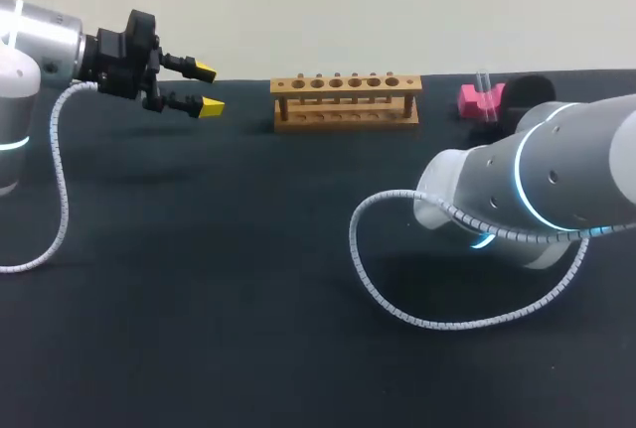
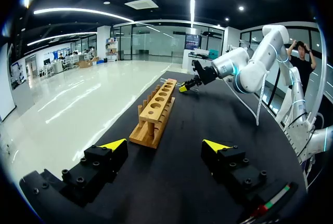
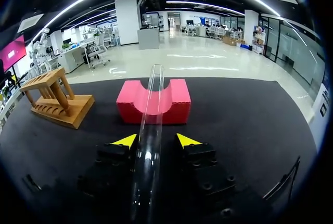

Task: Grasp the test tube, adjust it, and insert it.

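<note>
My left arm comes in at the upper left of the head view and is held up over the black table. It points sideways at the rack in the upper middle. The left gripper has its jaws wide apart with nothing in them. In the left wrist view the rack stands ahead of that gripper, well apart from it.

My right arm comes in from the right and bends low toward the pink block in the upper right. In the head view the fat arm hides its own gripper, and the tube shows above the block and down across it.

In the right wrist view the tube lies in the groove of the pink block and runs back between the fingers of the right gripper. One yellow tip is right at the glass, and a gap shows at the other, so the jaws are not gripping it. The near end of the tube is blurry and hard to make out.
</note>
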### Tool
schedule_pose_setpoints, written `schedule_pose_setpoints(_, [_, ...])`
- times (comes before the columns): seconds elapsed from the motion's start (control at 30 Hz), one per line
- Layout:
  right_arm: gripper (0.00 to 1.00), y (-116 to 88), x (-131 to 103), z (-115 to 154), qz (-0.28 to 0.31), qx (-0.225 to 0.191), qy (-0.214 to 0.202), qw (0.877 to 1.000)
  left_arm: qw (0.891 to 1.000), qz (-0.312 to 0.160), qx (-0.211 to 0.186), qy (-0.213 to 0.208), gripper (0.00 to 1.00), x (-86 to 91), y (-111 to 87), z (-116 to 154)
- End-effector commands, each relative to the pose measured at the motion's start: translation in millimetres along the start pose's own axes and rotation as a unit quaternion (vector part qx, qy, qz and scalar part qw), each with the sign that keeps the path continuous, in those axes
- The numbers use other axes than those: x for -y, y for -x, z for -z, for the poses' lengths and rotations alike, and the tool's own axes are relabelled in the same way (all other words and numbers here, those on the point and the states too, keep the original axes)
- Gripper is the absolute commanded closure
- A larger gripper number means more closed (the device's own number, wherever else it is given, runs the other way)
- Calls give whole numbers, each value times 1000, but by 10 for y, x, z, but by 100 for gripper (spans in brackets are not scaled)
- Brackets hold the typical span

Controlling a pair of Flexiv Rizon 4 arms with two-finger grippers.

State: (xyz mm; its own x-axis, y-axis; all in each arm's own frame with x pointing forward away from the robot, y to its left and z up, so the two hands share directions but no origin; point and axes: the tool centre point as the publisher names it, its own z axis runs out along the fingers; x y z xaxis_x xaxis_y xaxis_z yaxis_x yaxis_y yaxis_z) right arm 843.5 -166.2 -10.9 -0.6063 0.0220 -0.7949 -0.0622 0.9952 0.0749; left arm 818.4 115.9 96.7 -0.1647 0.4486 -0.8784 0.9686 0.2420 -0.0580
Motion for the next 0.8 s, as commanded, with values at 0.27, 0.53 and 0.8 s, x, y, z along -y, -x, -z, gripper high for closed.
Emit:
schedule_pose_setpoints(0.27, [100, -4, 7, 31, -10, -2, 0, 1000, 1000, -1, 2, 1, 0, 9, -11, 1])
schedule_pose_setpoints(0.53, [100, -15, -57, 117, -37, -2, -8, 999, 1000, -1, 2, 1, 0, 9, -11, 1])
schedule_pose_setpoints(0.8, [100, 77, -141, 320, -52, -1, -20, 998, 1000, -1, 2, 1, 0, 9, -11, 1])
